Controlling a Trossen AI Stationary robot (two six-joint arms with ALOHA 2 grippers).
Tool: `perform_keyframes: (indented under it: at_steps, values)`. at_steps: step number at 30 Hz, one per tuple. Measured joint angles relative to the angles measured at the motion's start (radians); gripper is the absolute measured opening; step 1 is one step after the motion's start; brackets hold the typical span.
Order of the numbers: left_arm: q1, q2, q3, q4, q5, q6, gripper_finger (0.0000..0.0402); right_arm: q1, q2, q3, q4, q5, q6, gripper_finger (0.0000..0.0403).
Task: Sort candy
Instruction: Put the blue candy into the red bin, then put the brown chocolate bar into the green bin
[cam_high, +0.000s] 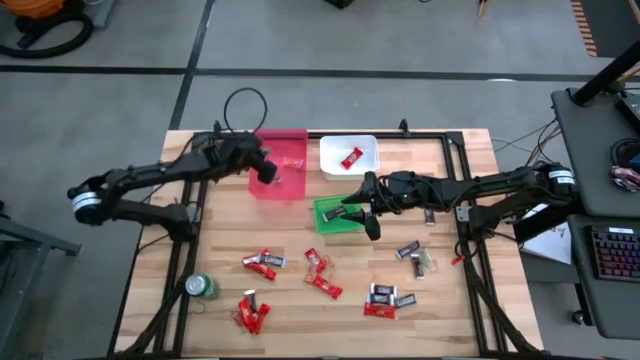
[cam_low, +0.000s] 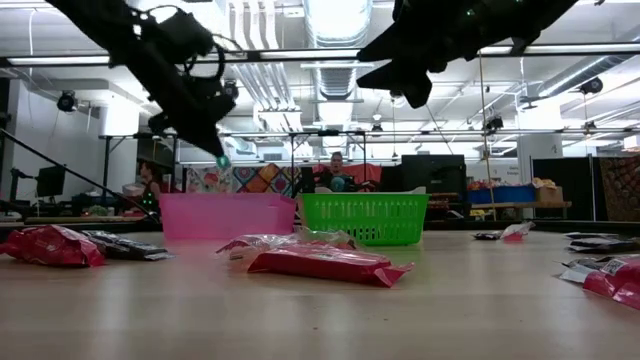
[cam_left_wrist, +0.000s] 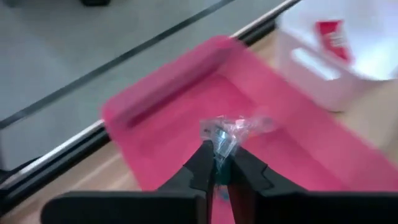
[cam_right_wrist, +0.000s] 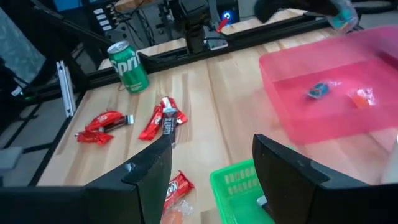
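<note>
Clearly Sprite can (cam_right_wrist: 127, 66), left fingers (cam_left_wrist: 219, 167) pinching clear-wrapped candy (cam_left_wrist: 233, 129) over pink bin (cam_left_wrist: 292, 158), right fingers (cam_right_wrist: 214, 165) open.

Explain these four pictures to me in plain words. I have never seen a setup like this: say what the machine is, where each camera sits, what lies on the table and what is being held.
It is a robot with two dark arms at a wooden table, sorting wrapped sweets. One picture looks straight down, one looks level across the tabletop, and one camera rides on each wrist.

The left gripper hangs over the pink bin, pinching a small clear-wrapped sweet. That bin already holds two small sweets. The right gripper is open and empty above the green basket.

The white bin holds one red sweet. Red candies and dark-wrapped candies lie scattered on the table, with a green Sprite can near one corner.
</note>
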Motion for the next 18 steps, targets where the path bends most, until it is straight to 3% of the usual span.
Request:
perform_keyframes:
  at_steps: [8,14,18]
  values:
    - [0.038,0.094,0.001,0.013,0.003,0.046,0.0080,-0.001,-0.006,0.000,-0.030,0.000,0.058,0.0211]
    - [0.021,0.088,0.001,0.013,0.005,0.043,0.0130,-0.001,-0.006,0.000,-0.080,-0.002,0.127,0.0211]
    - [-0.036,0.033,0.001,0.017,0.098,0.042,0.0140,0.000,-0.006,0.000,-0.168,-0.009,0.236,0.0211]
